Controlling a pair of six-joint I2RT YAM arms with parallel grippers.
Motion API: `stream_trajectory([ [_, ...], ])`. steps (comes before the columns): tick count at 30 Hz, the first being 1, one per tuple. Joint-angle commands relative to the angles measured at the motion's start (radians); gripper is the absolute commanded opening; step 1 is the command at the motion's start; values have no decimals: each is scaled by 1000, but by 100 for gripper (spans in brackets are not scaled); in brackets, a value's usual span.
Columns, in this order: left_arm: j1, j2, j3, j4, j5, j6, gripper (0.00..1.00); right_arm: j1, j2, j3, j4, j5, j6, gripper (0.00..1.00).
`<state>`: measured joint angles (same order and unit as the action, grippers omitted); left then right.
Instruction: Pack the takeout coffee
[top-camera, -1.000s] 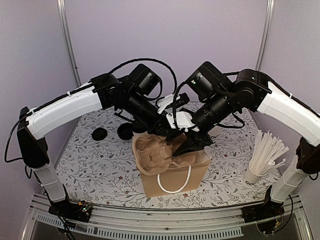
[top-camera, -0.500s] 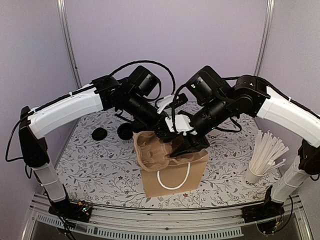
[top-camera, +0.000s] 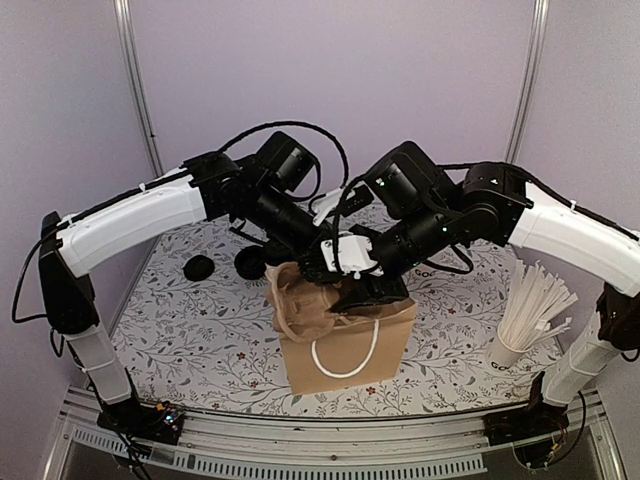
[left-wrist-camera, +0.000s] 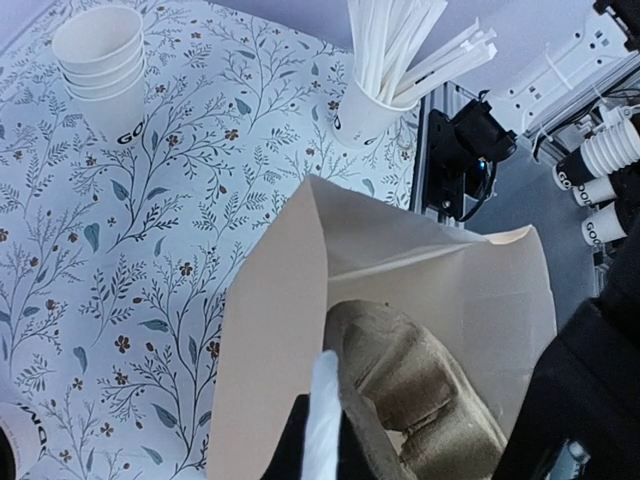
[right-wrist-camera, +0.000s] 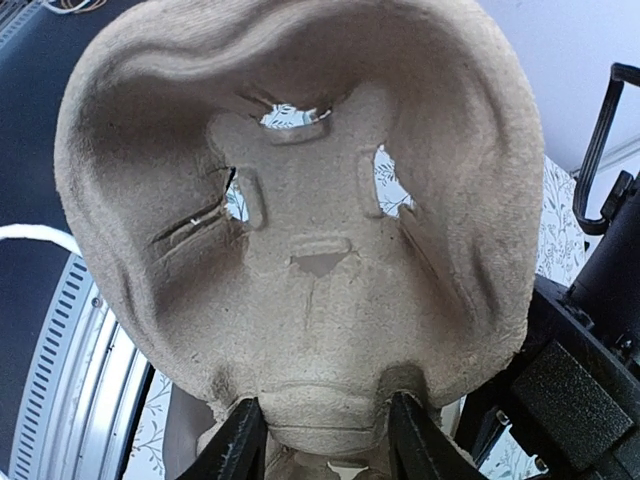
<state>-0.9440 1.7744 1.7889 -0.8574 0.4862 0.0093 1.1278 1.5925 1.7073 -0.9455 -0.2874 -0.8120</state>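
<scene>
Carrier's going in! The right gripper (right-wrist-camera: 325, 408) has swung left and dipped over the last second, and the pulp cup carrier (right-wrist-camera: 300, 200) pinched by its narrow middle between those two fingers now sits lower in the mouth of the paper bag (top-camera: 350, 345) than it did a moment ago. The bag has stayed in place. The grip on that middle looks firm, no sign of letting go.

On the far side, the left gripper (top-camera: 312, 262) hasn't budged: clenched tight on the bag's far rim, holding the mouth open. Its wrist view looks straight down into the bag at the carrier's cup wells, all empty.

And the takeout coffee (top-camera: 198, 267)? Not in play yet. The black lids sit on the table (top-camera: 200, 340) at the far left, behind the bag and apart from it. The cup of straws (top-camera: 520, 320) stands well off to the right, and the stack of lidless cups (left-wrist-camera: 100, 60) shows far off in the left wrist view.

My read: the tray is only partly seated, its left lobes bulging over the rim, so it needs pushing down flat before any coffee gets packed
</scene>
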Motion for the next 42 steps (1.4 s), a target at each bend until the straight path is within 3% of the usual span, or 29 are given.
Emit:
stream_trajectory([
  [1,6,10,-27,-33,9,-5,0,10,-16,-5,76,76,35,36],
  [3,11,8,-36,-27,11,-7,0,12,-16,2,79,77,38,30],
  [8,20,2,-56,-18,18,-6,0,14,-18,35,54,76,45,25],
  [22,51,-26,-72,12,16,-36,1,13,-57,35,-111,77,17,25],
  [24,51,-25,-72,14,15,-39,10,14,-57,31,-119,78,21,25],
  [27,51,-22,-70,7,-18,-59,42,14,-47,47,-143,85,31,25],
  [35,56,-98,-57,-84,-279,-207,72,14,-3,89,-202,85,52,25],
  [37,57,-136,-76,-102,-294,-257,96,14,9,95,-218,83,65,25],
  [42,57,-232,-183,-102,-344,-355,100,14,26,97,-240,77,90,25],
])
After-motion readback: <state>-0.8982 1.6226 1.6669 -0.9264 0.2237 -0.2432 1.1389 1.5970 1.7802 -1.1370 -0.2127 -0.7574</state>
